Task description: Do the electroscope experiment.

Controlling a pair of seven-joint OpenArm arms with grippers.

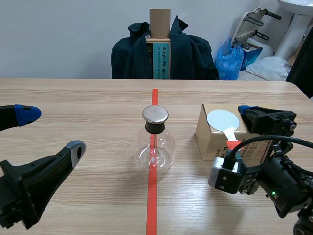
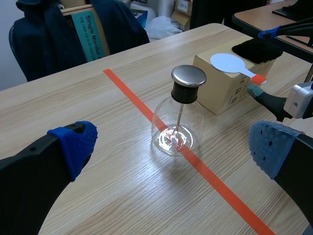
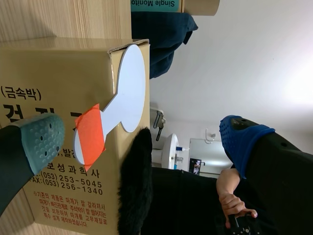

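With both wide open, the left gripper [image 1: 51, 131] clear of the metal-capped clear glass flask [image 1: 155, 147] on the wooden counter [image 1: 73, 98], the right gripper [image 3: 142, 138] straddling the white round paddle [image 1: 222, 119] atop the brown cardboard box [image 1: 205, 142] — a skewed pinch could flick it off.

Wooden table [image 1: 73, 98]: glass electroscope flask [image 1: 164, 147], cardboard box [image 1: 208, 142].
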